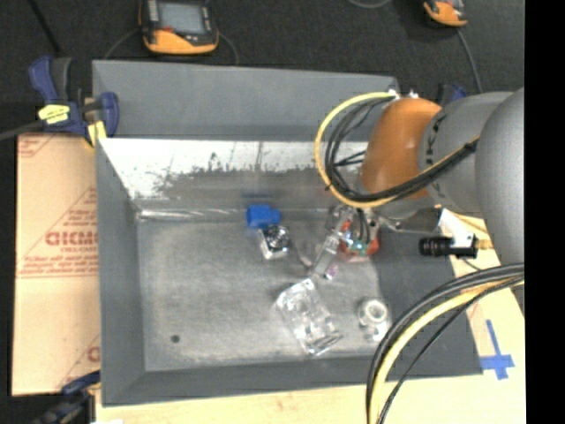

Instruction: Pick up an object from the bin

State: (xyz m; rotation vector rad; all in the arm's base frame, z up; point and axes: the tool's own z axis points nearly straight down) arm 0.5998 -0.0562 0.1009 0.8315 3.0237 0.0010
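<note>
Beneath the orange wrist cover point(393, 148), the jaws hang low over the bin point(177, 272) floor at a small reddish thing point(360, 246) with a slim clear stick point(325, 261) beside it, probably the pick since it lies nearest; whether they stand wide or narrow I cannot tell. Farther from the jaws, a shiny metal piece point(275, 242), blue block point(262, 215), clear plastic lump point(306, 318) and silvery ring point(373, 314) lie scattered apart, leaving room to close on one alone.

I read the grey metal bin point(194, 299) as matt, its back wall scuffed pale. The small blue plastic block point(262, 215) looks dull. The clear crinkled plastic wrapper point(306, 318) glints glossy, and the arm's smooth orange cover point(397, 144) has a soft sheen.
</note>
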